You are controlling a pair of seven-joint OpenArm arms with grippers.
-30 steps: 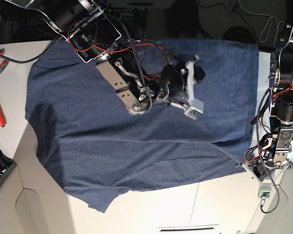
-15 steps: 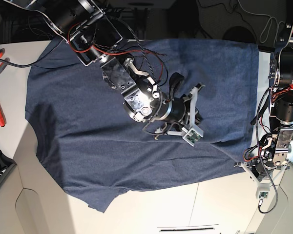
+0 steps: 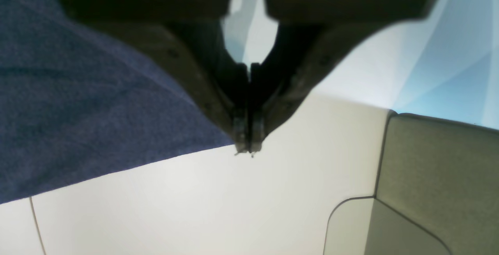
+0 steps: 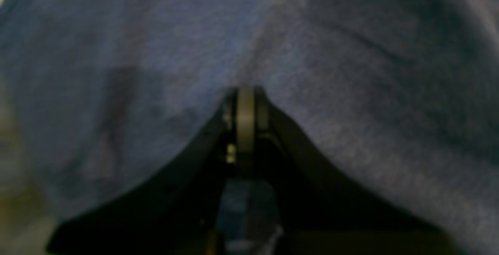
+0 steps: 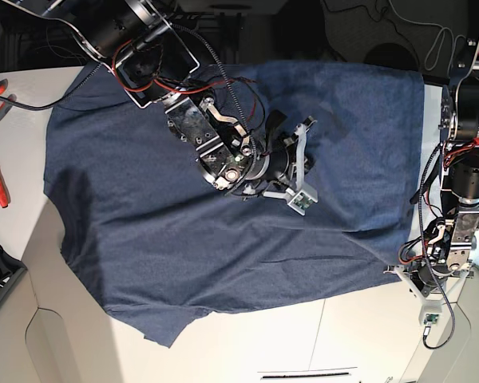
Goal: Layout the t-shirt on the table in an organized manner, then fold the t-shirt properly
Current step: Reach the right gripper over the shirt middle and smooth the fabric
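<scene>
The t-shirt (image 5: pixel 223 207) lies spread but unfolded, left gripper (image 3: pixel 248 146) pinching its corner, right gripper (image 4: pixel 245 103) clenched above its middle.

Closed left claw (image 3: pixel 248 146) at t-shirt (image 3: pixel 78 122) edge on table (image 3: pixel 195 208).

no readable text, labels or numbers, t-shirt (image 5: pixel 223 231) plain blue side up
</scene>
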